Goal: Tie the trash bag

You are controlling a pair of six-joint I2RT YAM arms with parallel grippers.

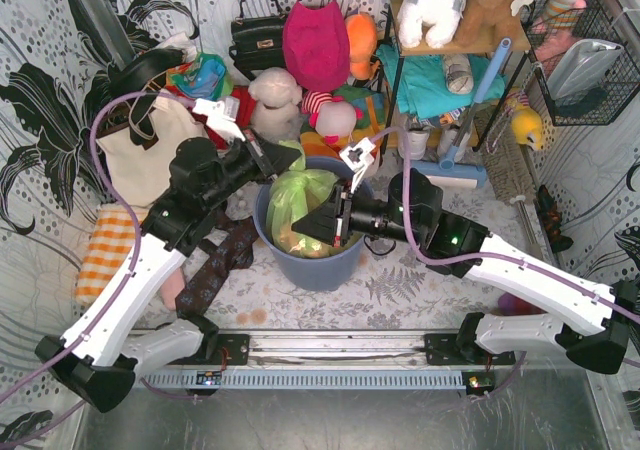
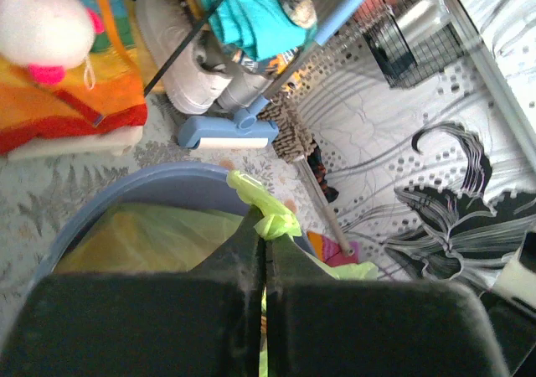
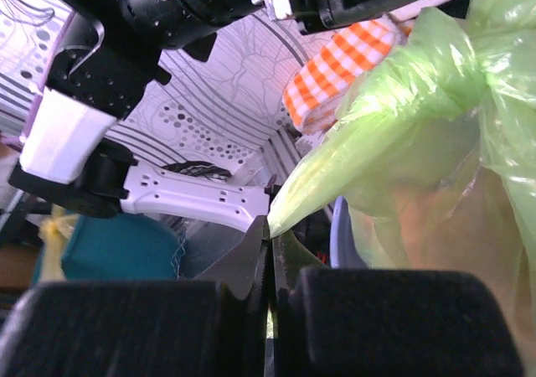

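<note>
The lime-green translucent trash bag sits in a blue-grey round bin at the table's middle, with orange-brown paper showing through. My left gripper is at the bag's upper left, shut on a twisted strip of the bag. My right gripper is at the bag's right side, shut on a stretched corner of the bag. In the right wrist view the bag bunches into a gathered neck at the upper right.
A cream tote bag and an orange checked cloth lie at left. Plush toys and a black handbag crowd the back. A blue-handled mop and a shelf stand at back right. A dark patterned cloth lies beside the bin.
</note>
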